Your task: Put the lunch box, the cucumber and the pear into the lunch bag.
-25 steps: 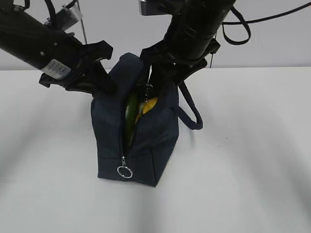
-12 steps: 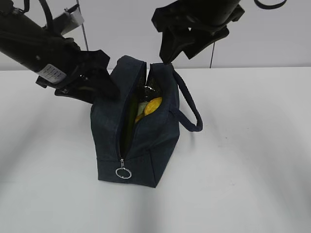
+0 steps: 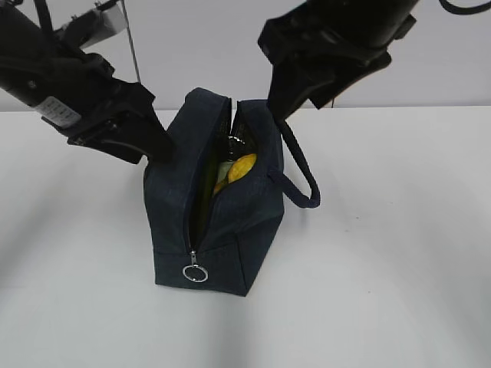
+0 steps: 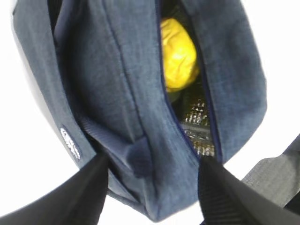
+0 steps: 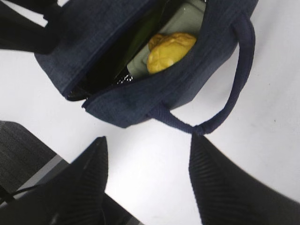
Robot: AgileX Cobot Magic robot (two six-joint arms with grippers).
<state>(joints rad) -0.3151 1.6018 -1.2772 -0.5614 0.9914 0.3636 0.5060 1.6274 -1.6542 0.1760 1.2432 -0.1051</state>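
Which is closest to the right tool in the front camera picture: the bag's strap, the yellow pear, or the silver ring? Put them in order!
From the right tool:
1. Strap, just below it, on the bag's right side.
2. Pear, inside the open lunch bag.
3. Silver ring, low on the bag's front end.

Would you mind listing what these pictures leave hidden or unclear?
- Cucumber: exterior view shows only a green strip; the lunch bag walls hide the rest.
- Lunch box: right wrist view, partly covered by the pear and cut off by the bag's opening.
- Bag label: left wrist view, too blurred to read.
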